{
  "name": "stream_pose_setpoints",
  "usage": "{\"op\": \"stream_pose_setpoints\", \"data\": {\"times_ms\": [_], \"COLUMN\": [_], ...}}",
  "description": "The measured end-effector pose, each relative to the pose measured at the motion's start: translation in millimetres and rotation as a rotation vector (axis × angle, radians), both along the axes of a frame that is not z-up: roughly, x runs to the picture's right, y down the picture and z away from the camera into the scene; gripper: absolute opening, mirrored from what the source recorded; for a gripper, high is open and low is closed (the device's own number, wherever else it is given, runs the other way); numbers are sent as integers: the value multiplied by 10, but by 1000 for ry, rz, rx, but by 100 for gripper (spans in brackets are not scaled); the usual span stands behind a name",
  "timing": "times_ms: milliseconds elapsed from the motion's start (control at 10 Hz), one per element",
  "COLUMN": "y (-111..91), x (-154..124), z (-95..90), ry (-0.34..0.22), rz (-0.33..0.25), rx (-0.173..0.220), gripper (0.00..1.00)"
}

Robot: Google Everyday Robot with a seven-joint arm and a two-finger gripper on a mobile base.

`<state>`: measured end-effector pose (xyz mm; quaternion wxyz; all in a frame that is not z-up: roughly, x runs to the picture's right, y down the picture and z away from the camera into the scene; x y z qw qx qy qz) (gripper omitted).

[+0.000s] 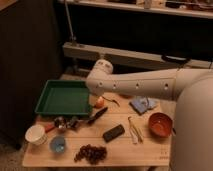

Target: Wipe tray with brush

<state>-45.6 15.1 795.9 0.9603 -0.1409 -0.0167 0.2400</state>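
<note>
Wiping not begun: the brush (pixel 97 116) lies untouched right of the tray (pixel 64 97); the tool, spread and empty, hides behind the arm (pixel 135 85) by the tray's right rim.

A light wooden slatted table (pixel 142 150) carries everything. At its back left lies a shallow rectangular green plastic tray (pixel 62 97). Just right of it sit a small orange round thing (pixel 100 103) and a slim black long-handled brush (pixel 98 115). Nearer are a metal scoop (pixel 61 123), white cup (pixel 36 134), small blue bowl (pixel 58 145), dark grapes (pixel 91 153), black block (pixel 114 132), blue cloth (pixel 143 105) and reddish bowl (pixel 160 124). The gripper hangs over the tabletop beside the tray, hidden behind the arm.
</note>
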Motion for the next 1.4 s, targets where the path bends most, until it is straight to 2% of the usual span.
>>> {"op": "stream_pose_setpoints", "data": {"times_ms": [300, 400, 500, 600, 700, 800, 1000, 1100, 1200, 1400], "y": [-11, -22, -50, -107, -186, -286, -532, -609, -688, -731], "x": [1, 14, 68, 169, 221, 246, 373, 405, 410, 332], "z": [-19, -70, -152, -319, -519, -718, -1125, -1244, -1348, -1457], "ry": [-15, -61, -128, -257, -361, -446, -594, -631, -649, -631], "rz": [-5, -13, -18, -8, 3, 9, 20, 25, 30, -12], "rx": [-2, -9, -11, -5, 3, 23, 100, 124, 128, 83], "gripper": [80, 80, 80, 80, 80, 80, 80, 80, 80, 80]}}
